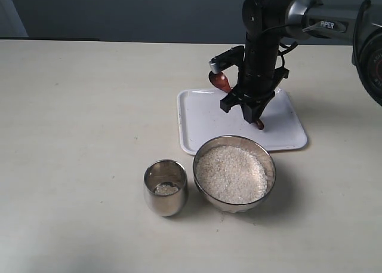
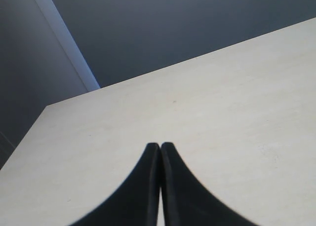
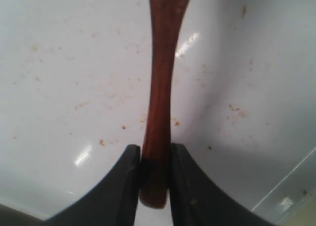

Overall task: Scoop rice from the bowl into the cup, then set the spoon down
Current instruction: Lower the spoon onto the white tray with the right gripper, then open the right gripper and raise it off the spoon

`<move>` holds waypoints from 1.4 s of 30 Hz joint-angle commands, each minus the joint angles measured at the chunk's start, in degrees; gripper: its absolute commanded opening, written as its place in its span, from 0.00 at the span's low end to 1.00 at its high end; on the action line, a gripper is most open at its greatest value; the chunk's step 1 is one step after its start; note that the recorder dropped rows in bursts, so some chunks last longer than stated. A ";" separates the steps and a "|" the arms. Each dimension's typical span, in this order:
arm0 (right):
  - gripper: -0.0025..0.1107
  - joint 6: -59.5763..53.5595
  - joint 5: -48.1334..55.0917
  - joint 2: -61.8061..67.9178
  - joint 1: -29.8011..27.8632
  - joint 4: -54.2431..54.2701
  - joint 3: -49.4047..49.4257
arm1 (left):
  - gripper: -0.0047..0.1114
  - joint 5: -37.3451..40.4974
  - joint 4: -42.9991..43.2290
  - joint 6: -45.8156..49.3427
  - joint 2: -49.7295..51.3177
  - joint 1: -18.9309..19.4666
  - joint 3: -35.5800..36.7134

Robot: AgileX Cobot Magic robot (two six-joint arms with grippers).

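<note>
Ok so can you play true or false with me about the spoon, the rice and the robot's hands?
1. The right gripper is clamped on the wooden spoon. True.
2. The cup is full to the brim. False: only a little rice lies at its bottom.
3. The wooden spoon is dipped in the bowl. False: it is held over the white tray, behind the bowl.
4. The left gripper is shut and holds nothing. True.
5. The bowl holds lots of rice. True.
</note>
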 commanded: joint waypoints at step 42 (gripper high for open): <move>0.25 -1.31 0.13 -5.30 1.71 -6.08 6.96 | 0.04 -0.71 -0.12 -0.41 -0.29 -0.67 -0.14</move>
